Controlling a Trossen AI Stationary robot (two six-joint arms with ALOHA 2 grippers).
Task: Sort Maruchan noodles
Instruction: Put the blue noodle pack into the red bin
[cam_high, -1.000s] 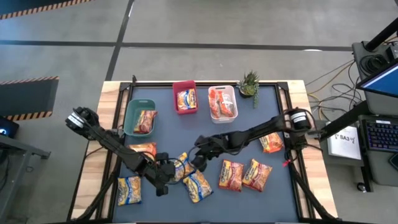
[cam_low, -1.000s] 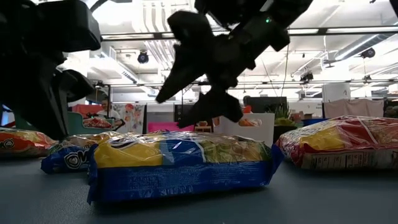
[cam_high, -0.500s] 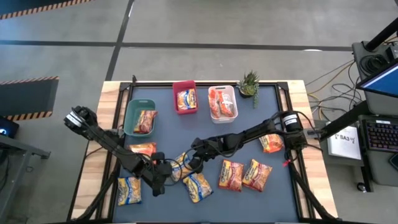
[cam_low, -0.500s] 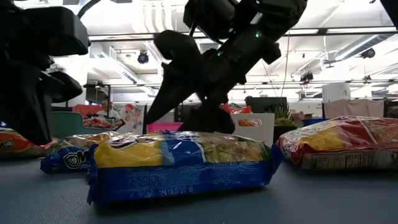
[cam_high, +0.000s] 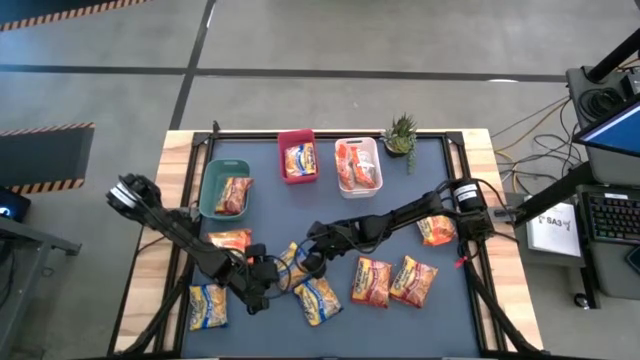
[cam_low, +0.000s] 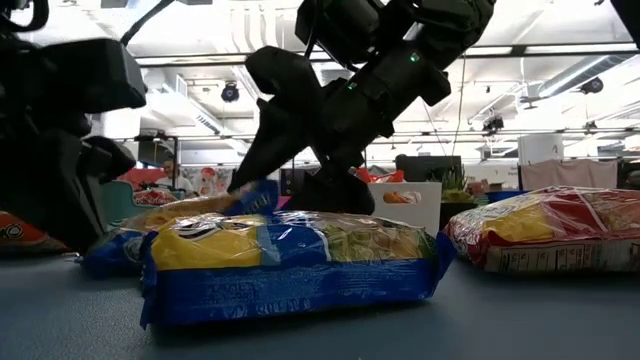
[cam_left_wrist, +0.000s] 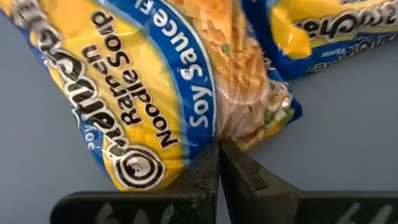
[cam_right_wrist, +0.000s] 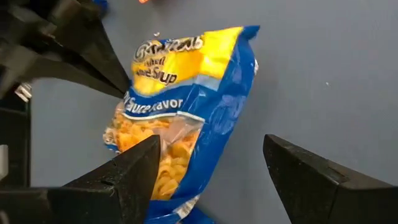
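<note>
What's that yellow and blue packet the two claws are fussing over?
The yellow-and-blue ramen packet is a soft, glossy plastic pack with soy sauce flavor lettering and noodles showing through a clear patch. It lies mid-table on the blue mat, one end tipped up. The left gripper pinches its edge shut; the right gripper straddles it, open.

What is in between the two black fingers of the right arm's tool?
In the right wrist view, the open right tool has the end of a yellow-and-blue noodle packet between its fingers, with bare blue table beside it.
</note>
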